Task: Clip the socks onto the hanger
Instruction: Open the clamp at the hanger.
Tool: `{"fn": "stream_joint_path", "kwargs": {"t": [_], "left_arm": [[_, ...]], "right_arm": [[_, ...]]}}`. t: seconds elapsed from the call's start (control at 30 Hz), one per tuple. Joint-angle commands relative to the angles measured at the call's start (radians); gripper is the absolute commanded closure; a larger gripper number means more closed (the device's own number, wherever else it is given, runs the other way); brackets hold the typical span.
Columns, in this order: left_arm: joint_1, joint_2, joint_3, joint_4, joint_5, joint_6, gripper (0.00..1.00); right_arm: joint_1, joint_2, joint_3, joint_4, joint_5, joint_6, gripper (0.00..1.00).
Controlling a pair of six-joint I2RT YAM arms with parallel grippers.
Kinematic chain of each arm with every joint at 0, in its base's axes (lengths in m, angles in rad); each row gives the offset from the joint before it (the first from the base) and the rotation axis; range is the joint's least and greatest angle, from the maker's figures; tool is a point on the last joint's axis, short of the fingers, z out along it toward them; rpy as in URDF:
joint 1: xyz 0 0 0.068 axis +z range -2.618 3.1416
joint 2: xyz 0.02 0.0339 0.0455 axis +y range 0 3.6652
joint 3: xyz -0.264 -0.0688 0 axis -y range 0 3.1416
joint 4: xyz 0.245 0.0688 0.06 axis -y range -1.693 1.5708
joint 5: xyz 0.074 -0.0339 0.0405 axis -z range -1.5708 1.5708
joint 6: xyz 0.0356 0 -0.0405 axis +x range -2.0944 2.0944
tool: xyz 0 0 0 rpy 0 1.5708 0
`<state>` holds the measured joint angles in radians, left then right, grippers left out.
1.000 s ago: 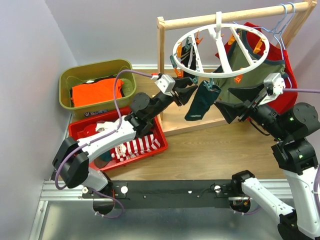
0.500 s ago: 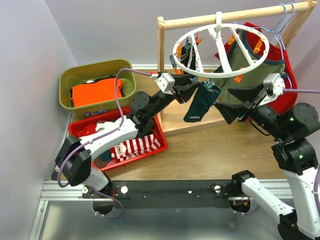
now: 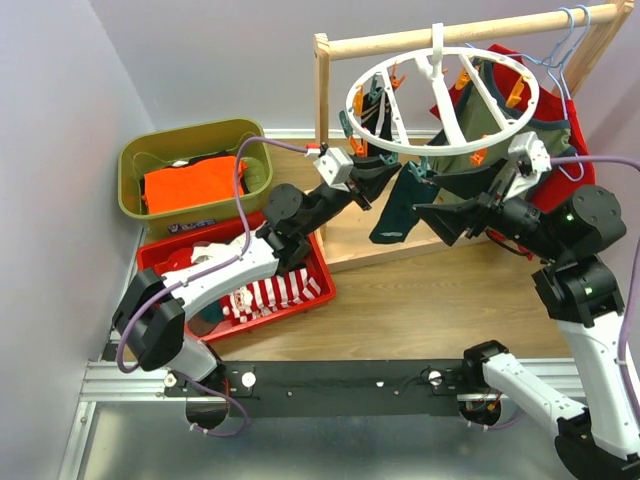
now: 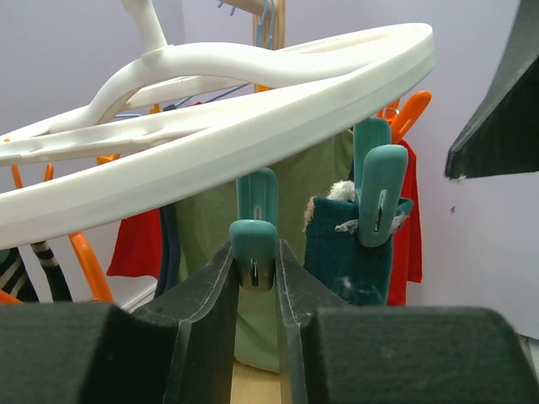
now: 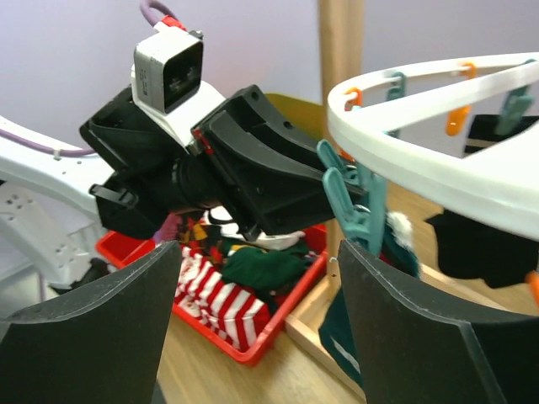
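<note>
The left hand (image 4: pixel 254 282) pinches a teal clip (image 4: pixel 253 246) hanging under the white ring hanger (image 4: pixel 253 126). Just beside it, a second teal clip (image 4: pixel 376 194) grips a dark teal sock (image 4: pixel 345 252) by its fuzzy cuff. The right hand (image 5: pixel 257 252) gapes wide nearby.

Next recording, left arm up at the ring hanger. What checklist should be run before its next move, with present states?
1. Grip on clip: ok, left gripper closes on both sides of the empty teal plastic clip.
2. That clip's mouth opened: cannot tell.
3. Hung dark green fabric sock secured: ok, the neighbouring teal clip holds it.
4. Sock ready for the empty clip: not ok, right gripper is open and empty.
5. Support: ok, round white plastic ring hanger hooks over the wooden rail.
</note>
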<state>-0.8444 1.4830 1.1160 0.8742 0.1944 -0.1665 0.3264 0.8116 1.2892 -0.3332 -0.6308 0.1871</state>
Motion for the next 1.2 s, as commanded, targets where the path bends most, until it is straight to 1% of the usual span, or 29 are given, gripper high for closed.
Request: {"fn": "stream_joint_path", "kwargs": {"t": [0.0,0.13,0.2,0.27,0.37,0.4,0.47,0.5,0.57,0.6,0.7,0.9,1.17], "left_arm": [[-0.019,-0.053,-0.004,0.002,-0.029,0.013,0.84],[-0.035,-0.081,0.013,-0.087,-0.062,0.028,0.85],[-0.039,-0.09,0.031,-0.128,-0.087,0.03,0.88],[-0.045,-0.095,0.056,-0.194,-0.099,0.035,0.88],[-0.058,-0.102,0.076,-0.253,-0.105,0.041,0.88],[-0.065,-0.104,0.082,-0.268,-0.11,0.042,0.88],[-0.073,-0.104,0.099,-0.313,-0.112,0.044,0.89],[-0.076,-0.102,0.105,-0.326,-0.112,0.045,0.89],[-0.087,-0.099,0.126,-0.369,-0.113,0.047,0.89],[-0.088,-0.096,0.133,-0.382,-0.115,0.05,0.91],[-0.101,-0.086,0.159,-0.42,-0.115,0.047,0.91],[-0.133,-0.041,0.238,-0.491,-0.108,0.042,0.92],[-0.177,0.02,0.332,-0.573,-0.127,0.062,0.92]], "right_arm": [[0.007,0.041,0.013,0.108,-0.18,0.13,0.18],[0.007,0.106,0.012,0.216,-0.251,0.222,0.22],[0.007,0.129,0.018,0.233,-0.257,0.251,0.22],[0.007,0.158,0.031,0.232,-0.244,0.255,0.23],[0.005,0.176,0.055,0.189,-0.163,0.229,0.23],[0.007,0.179,0.059,0.175,-0.091,0.206,0.23],[0.007,0.184,0.077,0.129,-0.012,0.18,0.23],[0.007,0.185,0.084,0.117,0.062,0.158,0.23],[0.007,0.185,0.093,0.091,0.126,0.138,0.23],[0.005,0.184,0.094,0.086,0.164,0.118,0.23],[0.007,0.187,0.101,0.068,0.2,0.091,0.23],[0.007,0.182,0.084,0.037,0.215,0.054,0.26],[0.007,0.162,0.062,-0.012,0.264,0.049,0.29]]}}
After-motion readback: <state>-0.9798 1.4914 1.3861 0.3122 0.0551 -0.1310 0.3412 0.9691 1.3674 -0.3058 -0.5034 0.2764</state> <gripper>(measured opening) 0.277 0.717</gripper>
